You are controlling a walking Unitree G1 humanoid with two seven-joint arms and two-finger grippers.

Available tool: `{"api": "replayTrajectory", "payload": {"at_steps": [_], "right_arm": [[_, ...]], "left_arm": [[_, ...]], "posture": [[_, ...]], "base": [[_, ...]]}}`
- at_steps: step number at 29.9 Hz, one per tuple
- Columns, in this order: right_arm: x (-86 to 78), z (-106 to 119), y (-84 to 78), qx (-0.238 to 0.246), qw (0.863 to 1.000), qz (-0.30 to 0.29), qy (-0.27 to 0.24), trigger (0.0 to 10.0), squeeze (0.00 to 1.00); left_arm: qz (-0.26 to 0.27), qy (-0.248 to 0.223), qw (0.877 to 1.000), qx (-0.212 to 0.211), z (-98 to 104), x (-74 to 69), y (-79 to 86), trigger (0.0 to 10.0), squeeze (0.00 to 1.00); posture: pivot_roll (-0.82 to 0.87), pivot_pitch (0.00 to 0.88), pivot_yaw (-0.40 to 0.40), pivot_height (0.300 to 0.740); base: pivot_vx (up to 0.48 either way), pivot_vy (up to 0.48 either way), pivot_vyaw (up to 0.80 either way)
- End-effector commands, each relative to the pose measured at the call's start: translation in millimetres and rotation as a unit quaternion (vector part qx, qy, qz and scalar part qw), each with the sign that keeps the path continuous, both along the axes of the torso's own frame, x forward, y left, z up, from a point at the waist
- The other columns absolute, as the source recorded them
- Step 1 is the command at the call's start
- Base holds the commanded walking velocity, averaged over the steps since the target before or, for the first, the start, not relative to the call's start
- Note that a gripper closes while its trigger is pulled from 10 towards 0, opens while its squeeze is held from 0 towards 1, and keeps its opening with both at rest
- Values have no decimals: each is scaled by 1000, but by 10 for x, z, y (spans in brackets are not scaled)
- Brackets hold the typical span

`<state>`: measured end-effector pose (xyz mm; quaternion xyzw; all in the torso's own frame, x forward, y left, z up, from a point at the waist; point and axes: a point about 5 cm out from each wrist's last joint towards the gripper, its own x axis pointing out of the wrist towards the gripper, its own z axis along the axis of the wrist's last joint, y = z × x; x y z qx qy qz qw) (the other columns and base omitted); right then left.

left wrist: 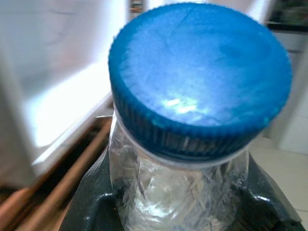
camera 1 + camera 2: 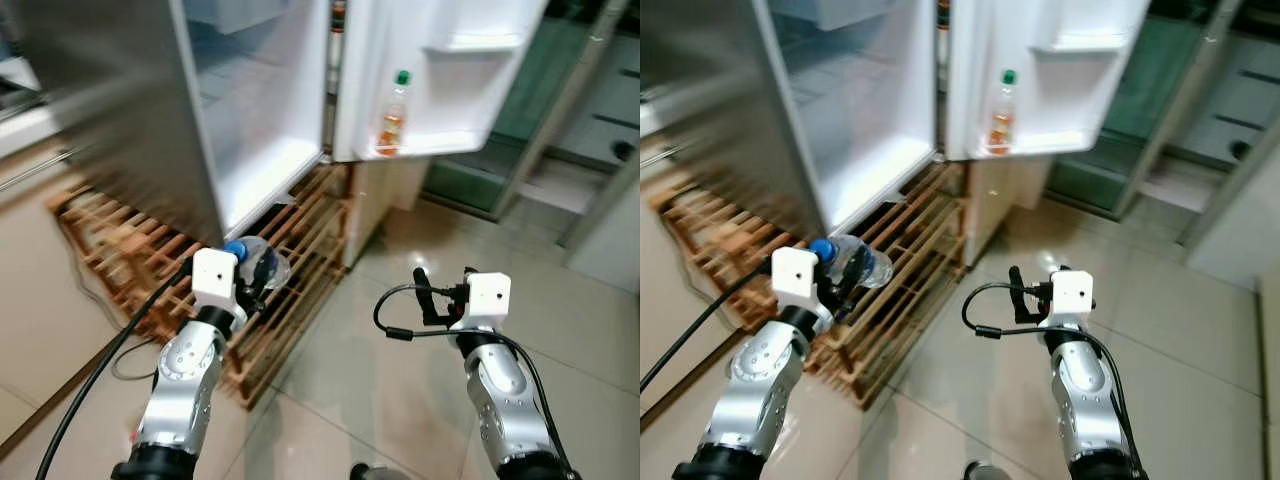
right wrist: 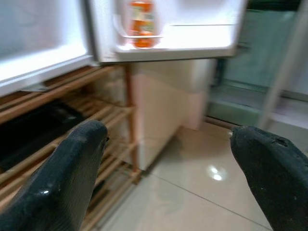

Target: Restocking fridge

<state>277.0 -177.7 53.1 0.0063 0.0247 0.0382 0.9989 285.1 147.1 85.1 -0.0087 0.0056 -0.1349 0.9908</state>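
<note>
My left gripper (image 2: 252,278) is shut on a clear plastic water bottle (image 2: 262,264) with a blue cap (image 1: 199,82), held low in front of the open fridge (image 2: 262,110). In the left wrist view the black fingers (image 1: 91,204) press on both sides of the bottle's body (image 1: 178,192). My right gripper (image 2: 443,287) hovers open over the floor with nothing between its fingers (image 3: 62,178). An orange drink bottle (image 2: 392,118) with a green cap stands in the open fridge door's lower shelf (image 2: 440,146).
A wooden slatted rack (image 2: 300,235) lies under the fridge and runs to the left. The fridge's steel side wall (image 2: 120,110) stands on the left. Glossy tiled floor (image 2: 400,400) spreads to the right. A black cable (image 2: 100,370) trails by my left arm.
</note>
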Motion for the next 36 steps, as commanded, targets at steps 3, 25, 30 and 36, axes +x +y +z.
{"api": "replayTrajectory", "payload": {"at_steps": [3, 25, 30, 36], "right_arm": [[15, 20, -46, -8, 1000, -3, -8, 10000, 27], [24, 3, 37, -12, 1000, 12, -8, 10000, 8], [7, 15, 44, -22, 1000, 15, -10, 10000, 31], [-58, -1, 46, -19, 1000, 13, -8, 10000, 8]], "left_arm": [[-4, -29, 1000, -3, 88, 43, -24, 10000, 0], [8, -31, 999, 5, 101, 78, -84, 10000, 0], [12, -26, 1000, 8, 87, 103, -124, 10000, 0], [22, -25, 999, 13, 90, 127, -128, 10000, 0]], "posture": [[-83, 0, -1, 740], [-73, 0, 2, 740], [-78, 0, 5, 740], [-83, 0, 8, 740]], "base": [[0, -156, -738], [211, -410, -91], [431, 0, 441], [433, 0, 235]]}}
